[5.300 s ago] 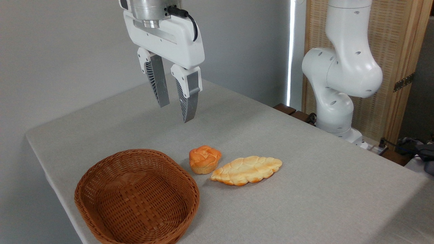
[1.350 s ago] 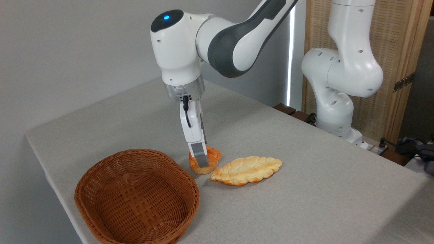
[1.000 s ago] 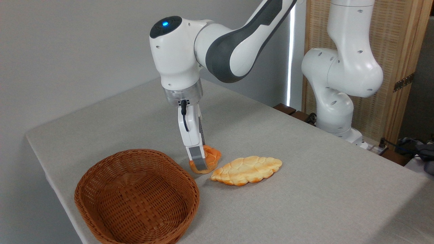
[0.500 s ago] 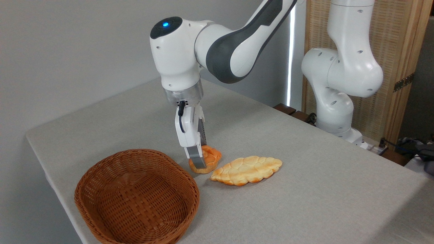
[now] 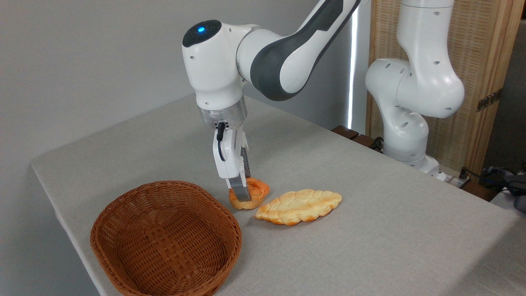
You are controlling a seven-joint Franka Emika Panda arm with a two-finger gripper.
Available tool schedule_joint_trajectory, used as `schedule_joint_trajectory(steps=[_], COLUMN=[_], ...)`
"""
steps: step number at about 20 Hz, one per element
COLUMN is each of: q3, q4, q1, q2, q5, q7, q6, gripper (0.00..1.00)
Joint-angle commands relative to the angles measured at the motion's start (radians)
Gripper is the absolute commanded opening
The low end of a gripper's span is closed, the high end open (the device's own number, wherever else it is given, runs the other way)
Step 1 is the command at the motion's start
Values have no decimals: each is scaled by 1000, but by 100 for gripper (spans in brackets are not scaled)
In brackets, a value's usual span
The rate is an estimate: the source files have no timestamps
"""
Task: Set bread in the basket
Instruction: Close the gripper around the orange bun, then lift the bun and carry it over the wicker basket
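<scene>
The bread [image 5: 259,191], a small round orange-brown bun with a knotted top, rests on the grey table just right of the basket [image 5: 164,242]. My gripper [image 5: 243,195] points straight down onto the bun. One grey finger [image 5: 239,191] presses its near side and the other finger is mostly hidden behind it. The bun looks squeezed between them and its base is at table level. The oval brown wicker basket stands empty at the front left.
A long flat pale-golden leaf-shaped bread [image 5: 298,206] lies immediately right of the bun, almost touching it. The arm's white base [image 5: 404,102] rises at the back right. The table [image 5: 370,230] edge runs close to the left of the basket.
The gripper came down from high above the table and turned side-on over the bun. In the last second its fingers closed in and the bun's outline flattened slightly.
</scene>
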Motion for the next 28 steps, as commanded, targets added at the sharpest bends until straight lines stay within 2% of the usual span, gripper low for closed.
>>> schedule_joint_trajectory(steps=[1, 4, 10, 12, 13, 15, 17, 18, 21, 22, 24, 28], q3=[7, 10, 39, 64, 73, 96, 107, 107, 103, 96, 93, 73], q4=[-7, 14, 224, 280, 313, 398, 470, 504, 515, 515, 515, 512], q1=[2, 2, 3, 3, 3, 5, 3, 3, -3, -3, -9, -38], q2=[-18, -21, 13, 30, 42, 92, 146, 174, 226, 243, 261, 307], q5=[10, 0, -7, -15, -41, -105, -136, -154, -219, -228, -228, -216], q7=[14, 6, -47, -55, -69, -136, -200, -246, -383, -414, -428, -425], q6=[-18, -76, -353, -377, -378, -368, -343, -303, -74, -11, 39, 77], gripper=[42, 42, 42, 42, 42, 42, 42, 42, 45, 45, 45, 47])
